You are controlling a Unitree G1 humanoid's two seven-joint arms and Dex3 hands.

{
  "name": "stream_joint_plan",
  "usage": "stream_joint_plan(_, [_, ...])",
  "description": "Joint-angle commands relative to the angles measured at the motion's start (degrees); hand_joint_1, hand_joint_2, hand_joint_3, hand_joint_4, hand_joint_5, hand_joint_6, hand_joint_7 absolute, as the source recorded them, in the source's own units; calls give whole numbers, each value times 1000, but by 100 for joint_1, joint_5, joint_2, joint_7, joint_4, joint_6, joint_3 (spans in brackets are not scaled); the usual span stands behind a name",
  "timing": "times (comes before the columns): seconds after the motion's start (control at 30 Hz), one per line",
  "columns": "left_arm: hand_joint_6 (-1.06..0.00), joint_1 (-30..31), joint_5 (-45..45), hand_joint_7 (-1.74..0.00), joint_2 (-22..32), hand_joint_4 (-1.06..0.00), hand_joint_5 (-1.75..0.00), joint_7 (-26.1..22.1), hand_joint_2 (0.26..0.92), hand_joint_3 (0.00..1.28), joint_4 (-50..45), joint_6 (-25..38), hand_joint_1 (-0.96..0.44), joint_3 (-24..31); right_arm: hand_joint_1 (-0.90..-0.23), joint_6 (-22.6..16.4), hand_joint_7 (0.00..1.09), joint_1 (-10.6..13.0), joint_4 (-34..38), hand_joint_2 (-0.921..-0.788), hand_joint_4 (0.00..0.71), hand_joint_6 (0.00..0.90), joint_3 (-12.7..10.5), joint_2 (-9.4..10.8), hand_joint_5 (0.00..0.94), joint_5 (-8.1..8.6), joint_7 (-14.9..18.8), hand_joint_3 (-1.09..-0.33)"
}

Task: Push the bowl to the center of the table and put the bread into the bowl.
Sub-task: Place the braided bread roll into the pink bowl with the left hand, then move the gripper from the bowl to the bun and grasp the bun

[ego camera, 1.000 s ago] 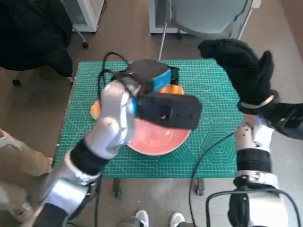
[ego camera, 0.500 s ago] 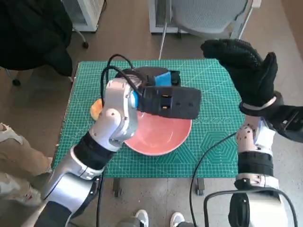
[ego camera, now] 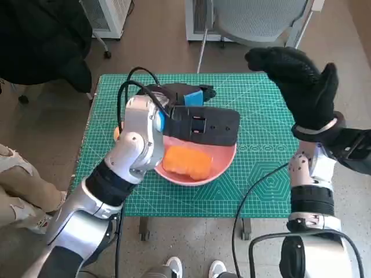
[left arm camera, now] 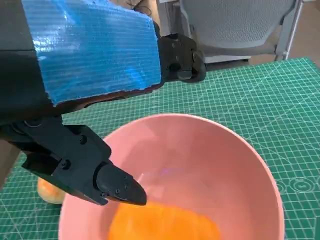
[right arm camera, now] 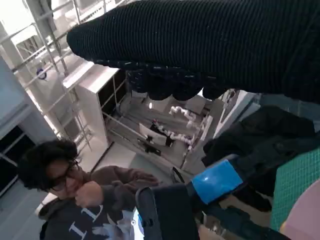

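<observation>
Now the bread (ego camera: pixel 185 161) is lying in the pink bowl (ego camera: pixel 223 164) near the table's (ego camera: pixel 264 191) middle, just under the left hand (ego camera: pixel 184 97), whose fingers (left arm camera: pixel 107 181) are spread and holding nothing. Further right, the right hand (ego camera: pixel 301 84) is hovering, fingers released.
</observation>
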Motion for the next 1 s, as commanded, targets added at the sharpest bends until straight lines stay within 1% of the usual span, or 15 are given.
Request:
stream_joint_plan(0.03, [0, 178, 54, -258, 195, 1, 1, -19, 714, 44, -430, -16, -328, 8, -727, 52, 1, 95, 98, -921, 266, 322, 36, -3, 1, -62, -1, -873])
stream_joint_plan(0.33, [-11, 406, 9, -238, 576, 1, 1, -268, 718, 31, -1397, 215, -299, 335, -737, 72, 2, 44, 193, -921, 269, 324, 43, -14, 2, -18, 68, -868])
stream_joint_plan(0.6, [-76, 601, -63, -130, 1269, 1, 1, -566, 724, 7, -2302, 344, -255, 968, -730, 113, 2, 1, 203, -921, 268, 325, 34, -31, 1, 15, 111, -869])
stream_joint_plan(0.63, [-85, 625, -37, -121, 1400, 1, 1, -584, 724, 5, -2407, 364, -231, 1074, -730, 132, 2, 3, 186, -921, 269, 325, 29, -36, 1, 28, 119, -869])
stream_joint_plan(0.77, [-105, 779, 47, -100, 1814, 1, 1, -580, 719, 2, -2681, 384, -139, 1367, -730, 165, 2, 3, 169, -921, 268, 325, 14, -34, 1, 51, 137, -867])
stream_joint_plan(0.9, [-115, 929, 131, -89, 2030, 1, 1, -535, 716, 0, -2811, 380, -96, 1475, -732, 164, 2, 0, 183, -921, 269, 325, 3, -25, 1, 53, 149, -861])
stream_joint_plan(1.0, [-120, 1149, 326, -80, 2265, 1, 1, -472, 715, 0, -2886, 418, -75, 1547, -732, 139, 2, -8, 220, -921, 268, 325, -7, -2, 0, 49, 161, -860])
